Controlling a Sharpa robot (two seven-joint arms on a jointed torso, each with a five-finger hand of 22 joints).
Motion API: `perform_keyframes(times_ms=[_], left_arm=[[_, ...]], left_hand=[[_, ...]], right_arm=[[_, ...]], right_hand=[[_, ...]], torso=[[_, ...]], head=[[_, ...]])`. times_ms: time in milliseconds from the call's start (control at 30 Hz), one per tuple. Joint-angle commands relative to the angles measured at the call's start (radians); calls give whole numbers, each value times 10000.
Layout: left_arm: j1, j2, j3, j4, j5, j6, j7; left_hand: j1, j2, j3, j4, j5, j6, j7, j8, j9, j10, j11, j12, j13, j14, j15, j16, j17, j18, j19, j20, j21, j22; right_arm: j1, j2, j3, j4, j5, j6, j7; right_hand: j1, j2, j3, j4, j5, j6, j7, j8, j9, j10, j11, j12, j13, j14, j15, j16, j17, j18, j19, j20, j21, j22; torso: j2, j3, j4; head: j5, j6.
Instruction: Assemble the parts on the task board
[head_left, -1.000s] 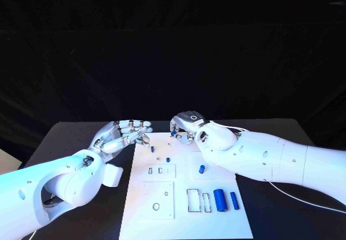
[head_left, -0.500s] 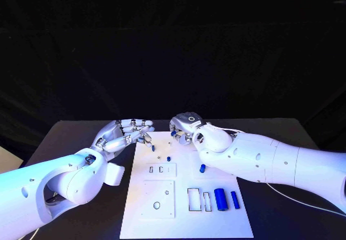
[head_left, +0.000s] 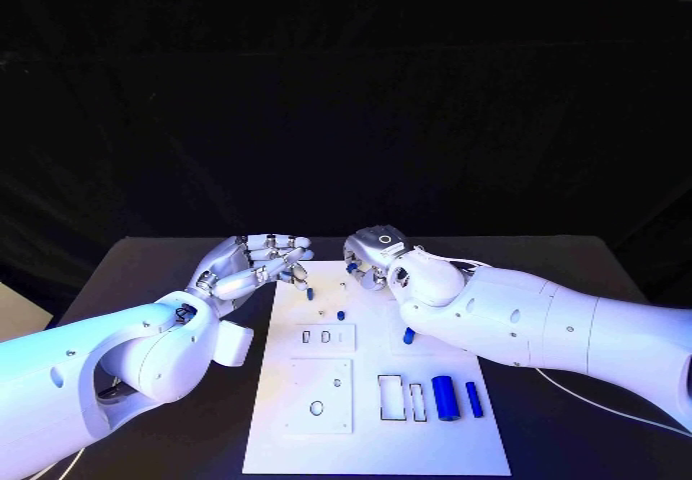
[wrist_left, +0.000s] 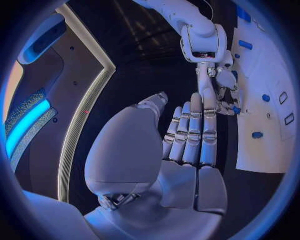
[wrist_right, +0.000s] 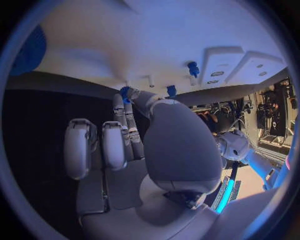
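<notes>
The white task board (head_left: 361, 440) lies in the middle of the black table. My right hand (head_left: 378, 258) hovers over its far end and pinches a small blue piece (wrist_right: 124, 92) between thumb and a finger. My left hand (head_left: 260, 262) is at the board's far left corner with its fingers (wrist_left: 194, 125) stretched out side by side and nothing in them. A small blue peg (head_left: 309, 294) stands on the board just below those fingertips. Two more blue pegs (head_left: 340, 315) (head_left: 408, 335) stand further along the board.
A thick blue cylinder (head_left: 444, 396) and a thinner one (head_left: 473, 398) lie near the board's front right, beside rectangular slots (head_left: 389, 397). Two raised plates with holes (head_left: 325, 338) (head_left: 320, 395) occupy the board's left half. Black table surrounds the board.
The whole picture has shifted slightly. Both hands keep their places over the board's far end, and the right hand still holds its blue piece.
</notes>
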Motion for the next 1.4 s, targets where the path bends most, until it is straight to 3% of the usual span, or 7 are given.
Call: perform_keyframes(times_ms=[33, 800, 1067, 1400], left_arm=[[23, 24, 9, 14, 18, 149, 74], [52, 98, 9, -44, 18, 177, 52], [55, 113, 9, -71, 17, 179, 38], [59, 122, 9, -81, 17, 160, 12]], left_hand=[[94, 8, 78, -3, -30, -79, -25, 50, 15, -57, 24, -36, -10, -56, 3, 74, 18, 23, -64, 5, 63, 29], [94, 8, 78, -3, -30, -79, -25, 50, 15, -57, 24, -36, -10, -56, 3, 74, 18, 23, -64, 5, 63, 29], [94, 8, 78, -3, -30, -79, -25, 50, 15, -57, 24, -36, -10, -56, 3, 74, 18, 23, -64, 5, 63, 29], [91, 6, 95, -4, -32, -73, -30, 53, 20, -51, 21, -33, -9, -63, 1, 85, 30, 25, -94, 6, 107, 60]], right_arm=[[-16, 16, 1, -40, -212, 125, 54], [-28, 219, 2, -209, -176, -109, 172], [-27, 250, 3, -233, -109, -47, 201], [-21, 260, 3, -252, -83, 106, 221]], right_hand=[[-48, -27, 34, -22, 60, -48, 36, 36, 8, 19, 8, 43, 7, 362, -6, 67, -9, -130, 19, 38, 5, 72], [-66, -68, 47, -35, 33, -63, 39, 28, 23, 10, 12, 43, 7, 357, -1, 63, -30, -110, -29, 44, -56, -12], [-79, -82, 54, -35, 23, -69, 43, 24, 29, 5, 16, 42, 6, 355, 1, 64, -34, -108, -36, 47, -63, -21], [-130, -134, 61, -27, -11, -100, 54, 4, 42, -22, 30, 36, 2, 352, 13, 69, -38, -105, -48, 55, -74, -29]], torso=[[3, -2, -10], [14, -1, -12], [15, -4, -37], [21, 3, -25]], head=[[19, -2], [85, 15], [115, 42], [106, 32]])
